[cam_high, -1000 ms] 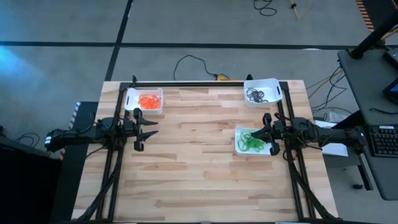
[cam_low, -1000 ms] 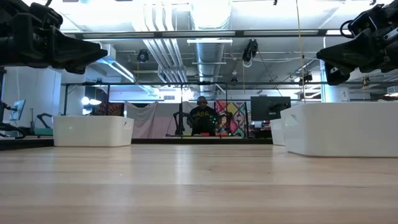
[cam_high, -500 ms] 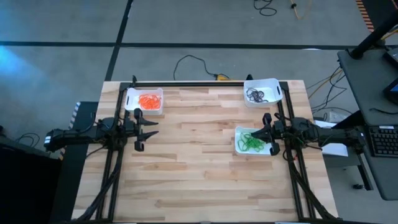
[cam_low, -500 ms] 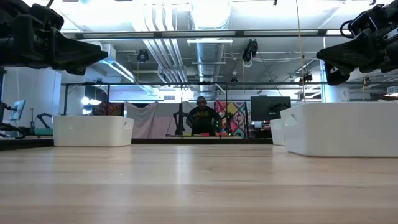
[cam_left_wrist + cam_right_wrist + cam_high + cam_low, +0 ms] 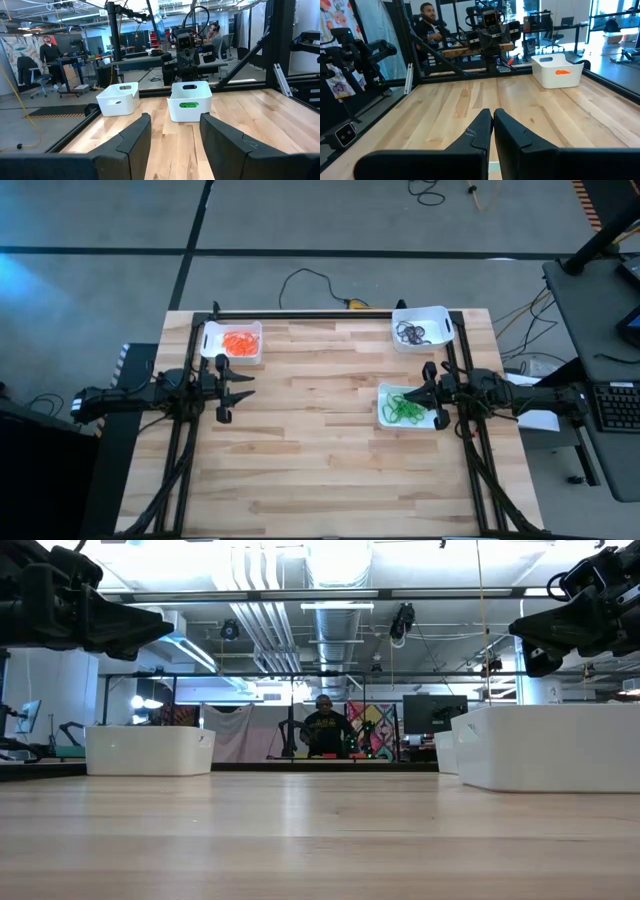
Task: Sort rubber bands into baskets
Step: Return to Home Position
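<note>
Wood, pale and jointed in long planks, is making up the tabletop (image 5: pixel 320 460), and nothing on it is shifting. Both dark arms are holding the same parked poses they held a second ago, so I judge the sorting is finished and you are only settling home.

The left gripper (image 5: pixel 222 388) is hanging near the left edge, its blunt matte fingers (image 5: pixel 135 137) released and empty. The right gripper (image 5: pixel 432 394) is hanging near the right edge, its fingers (image 5: pixel 480 127) pressed together on nothing.

The thin orange rubber loops (image 5: pixel 239 341) are lying tangled in the white, round-cornered plastic basket (image 5: pixel 209 340) at the far left corner. The dark brown-black loops (image 5: pixel 412 332) are sitting in the matching basket (image 5: pixel 420 311) at the far right corner. The green loops (image 5: pixel 403 408) are resting in the third basket (image 5: pixel 395 426) by the right edge, just under the right gripper. No loose loop is showing on the planks.
</note>
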